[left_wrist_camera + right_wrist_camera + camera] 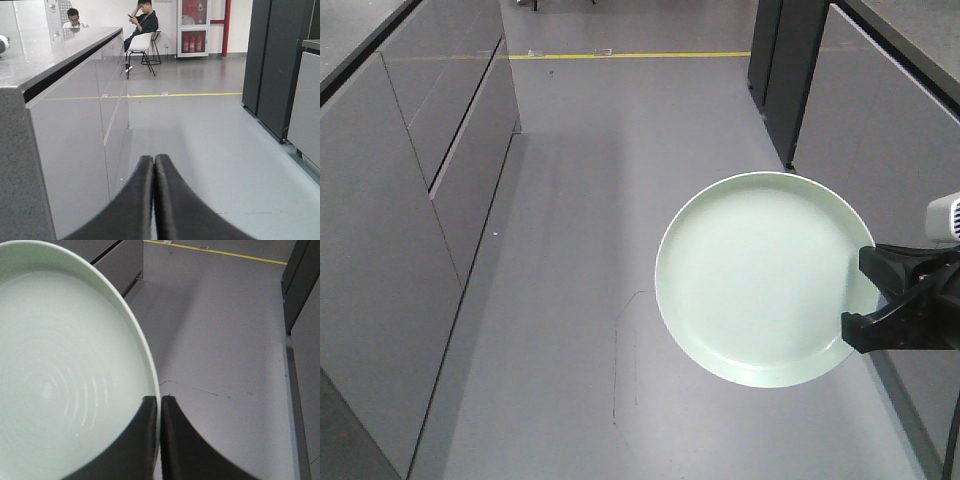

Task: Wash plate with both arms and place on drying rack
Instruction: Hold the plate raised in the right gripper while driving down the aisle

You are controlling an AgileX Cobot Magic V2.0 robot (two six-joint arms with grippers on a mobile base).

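While pinching plate (pixel 755 275) rim in right pincer (pixel 160 402) (glossy, likely slippery, breakable), holding left pincer (pixel 153 160) pressed together, empty.

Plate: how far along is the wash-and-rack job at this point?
Done: the plate is picked up, its rim clamped in the right hand and held over the floor. In hand: just carrying it; the left hand is shut and empty. Left: washing it with both arms and racking it; these views show no sink or rack.

Left frame edge cuts off the plate (pixel 60 370)
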